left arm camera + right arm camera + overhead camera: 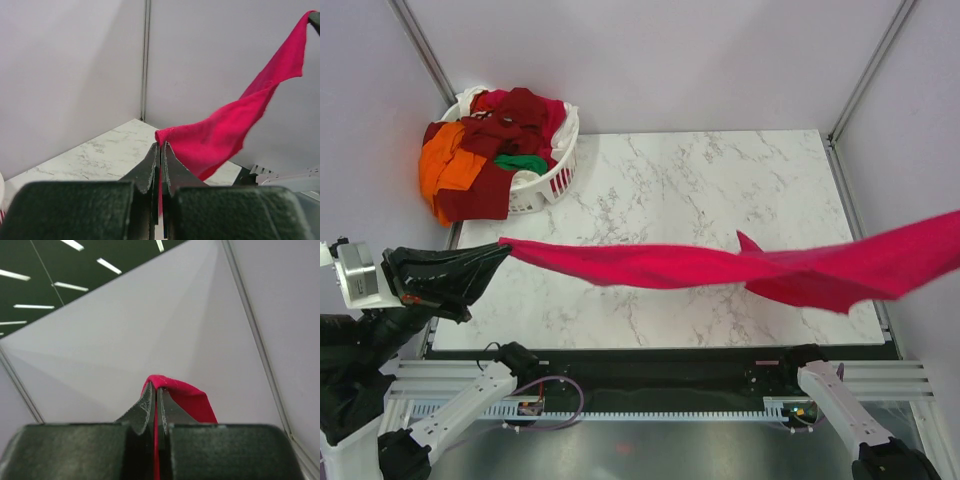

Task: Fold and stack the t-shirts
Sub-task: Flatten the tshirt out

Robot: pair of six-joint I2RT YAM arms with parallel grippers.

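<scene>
A bright crimson-pink t-shirt [720, 266] hangs stretched in the air across the marble table [660, 180], from the left edge to beyond the right edge. My left gripper [503, 246] is shut on its left end, seen up close in the left wrist view [161, 146] with the pink cloth [220, 130] running off to the upper right. My right gripper is outside the top view; in the right wrist view it [156, 392] is shut on the shirt's other end [187, 397], pointing up at the walls. Other t-shirts, dark maroon [510, 120], orange [445, 165] and green [523, 162], are piled in the basket.
A white slotted laundry basket [552, 180] stands at the table's back left corner, with clothes spilling over its left side. Grey booth walls and metal corner posts [860, 75] close in the table. The arm bases and rail [650, 400] lie along the near edge.
</scene>
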